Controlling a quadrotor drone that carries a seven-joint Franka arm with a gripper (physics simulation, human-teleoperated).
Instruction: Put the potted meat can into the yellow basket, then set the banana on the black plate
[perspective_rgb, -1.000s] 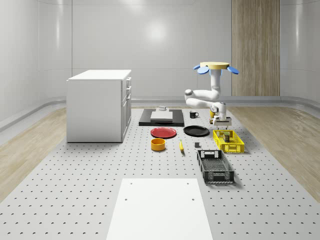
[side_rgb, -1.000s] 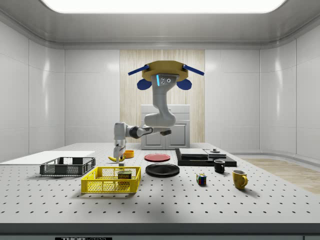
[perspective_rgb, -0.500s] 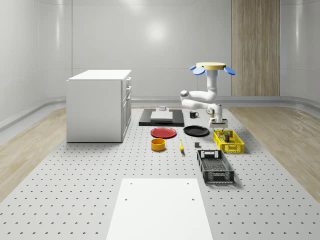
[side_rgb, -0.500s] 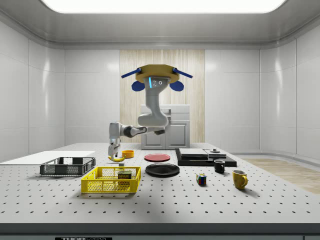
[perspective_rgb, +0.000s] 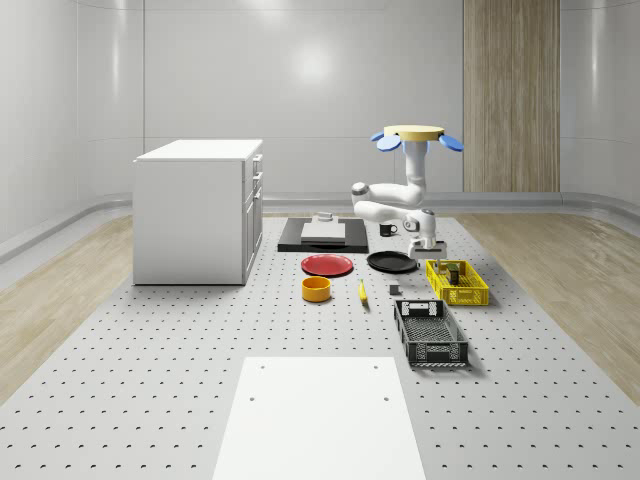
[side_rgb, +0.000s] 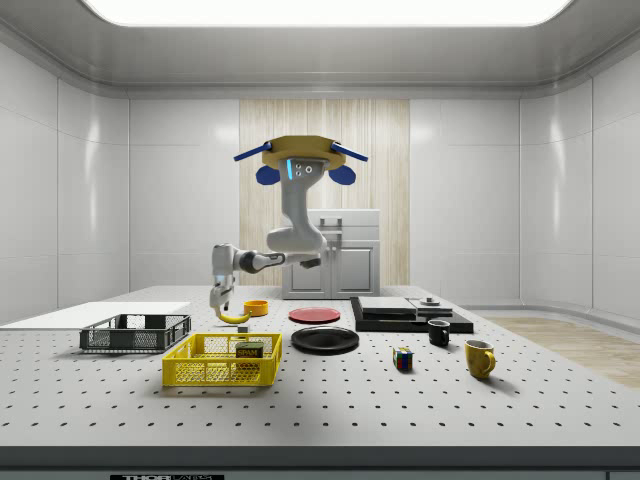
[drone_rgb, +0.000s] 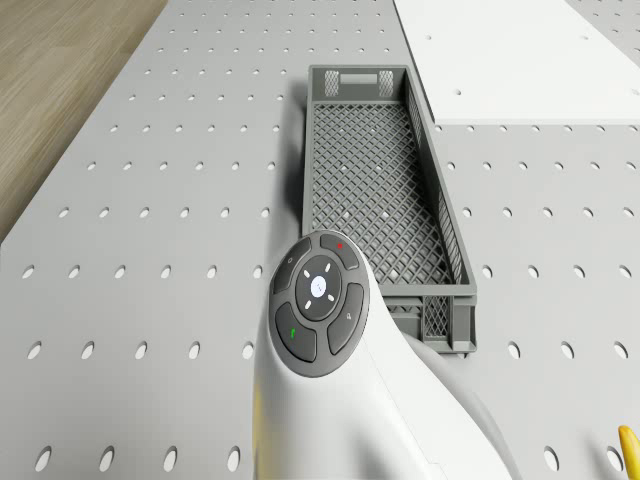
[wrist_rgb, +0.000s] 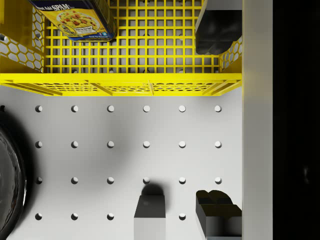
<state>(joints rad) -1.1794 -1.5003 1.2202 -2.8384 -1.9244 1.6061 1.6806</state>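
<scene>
The first step reads as done: the potted meat can (wrist_rgb: 75, 20), with its blue-and-yellow label, lies inside the yellow basket (perspective_rgb: 457, 283) at right of centre in the whole-scene view, so the banana step is now in hand. The drone (perspective_rgb: 418, 133) hovers above the far part of the table (perspective_rgb: 200, 380), in the upper right of that frame. The arm reaches down so that the gripper (perspective_rgb: 428, 243) hangs low over bare table beside the basket's long left side, nearer the front than the black plate (perspective_rgb: 392, 262). In the wrist view the fingers (wrist_rgb: 218, 32) stand wide apart with nothing between them, the basket's wall and the plate's dark rim both close by. The banana (perspective_rgb: 362, 291) lies flat on the table near the middle of the whole-scene frame, between the orange bowl (perspective_rgb: 316, 289) and a small dark block (perspective_rgb: 395, 290), apart from the plate. It looks slim, curved and bright yellow. In the side view it sits just under the gripper, but that is likely only the line of sight. The next move calls for carrying the gripper over to the banana, lining the fingers across its narrow body and lowering around it.
</scene>
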